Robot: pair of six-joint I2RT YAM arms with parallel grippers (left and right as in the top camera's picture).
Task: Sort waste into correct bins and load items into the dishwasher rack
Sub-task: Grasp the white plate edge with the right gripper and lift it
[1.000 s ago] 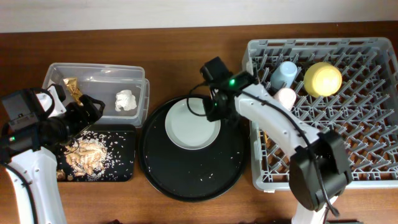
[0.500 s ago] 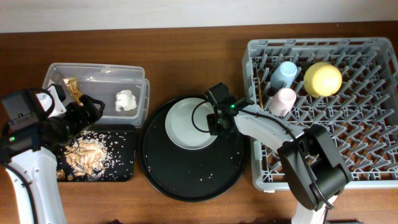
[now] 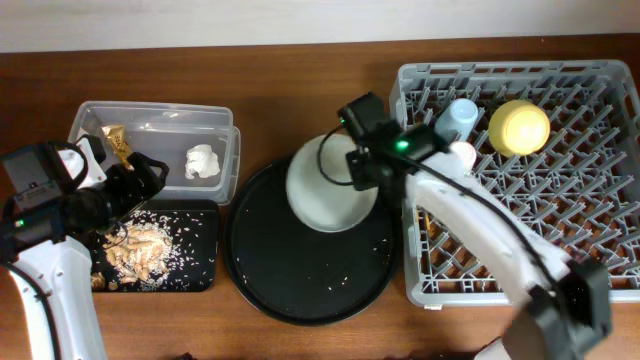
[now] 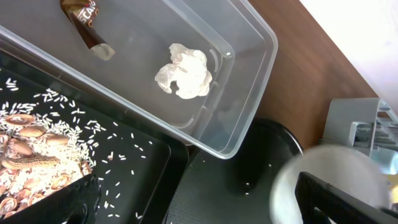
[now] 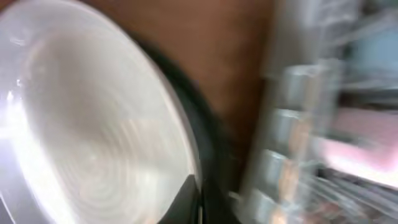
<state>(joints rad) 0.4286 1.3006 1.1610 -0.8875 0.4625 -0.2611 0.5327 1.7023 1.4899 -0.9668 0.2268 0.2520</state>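
Overhead view: the right gripper (image 3: 362, 170) is closed on the far-right rim of the pale grey-green plate (image 3: 325, 195). The plate hangs over the far edge of the round black tray (image 3: 300, 285), just left of the dishwasher rack (image 3: 560, 210). In the right wrist view the plate fills the left of the frame, heavily blurred, with two dark fingers (image 5: 186, 199) at its rim.

In the far left part of the rack are the light blue cup (image 3: 462, 115), the pink cup (image 3: 463, 152), partly hidden by the arm, and the yellow bowl (image 3: 519, 125).

The left gripper (image 3: 140, 182) hangs over the far left corner of the flat black tray (image 3: 202, 255). In the left wrist view its fingers (image 4: 71, 199) are spread wide, with nothing between them.

Beige food scraps (image 3: 138, 250) and crumbs lie in the flat tray. The clear tub (image 3: 160, 122), on its far side, holds the white tissue wad (image 3: 202, 162) and the brown-gold wrapper (image 3: 116, 140), well apart.
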